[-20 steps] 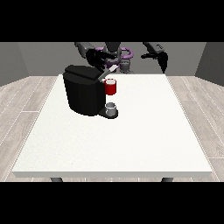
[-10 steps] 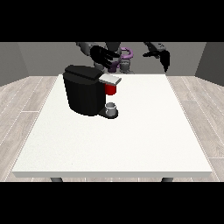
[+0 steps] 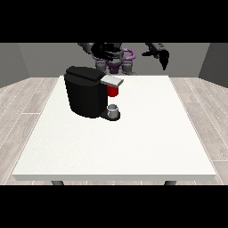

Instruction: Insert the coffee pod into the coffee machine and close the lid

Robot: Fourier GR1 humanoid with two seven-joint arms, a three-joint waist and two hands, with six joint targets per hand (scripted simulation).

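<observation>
In the front view the coffee machine [image 3: 89,94] stood on the table [image 3: 133,142] with its lid [image 3: 112,80] down; no pod showed; neither hand's [image 3: 162,55] fingers could be made out, so closing seemed done, retreat next.

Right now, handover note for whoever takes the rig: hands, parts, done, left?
Hand at the view's right: raised behind the table's far edge, holding nothing visible.
Hand at the view's left: up near the torso, fingers unclear.
Coffee machine on the white table, left of centre; its lid looks down, a red thing at the machine beneath it, a grey thing on its base.
Pod not identifiable.
Left: confirm pod inserted and lid closed.
</observation>
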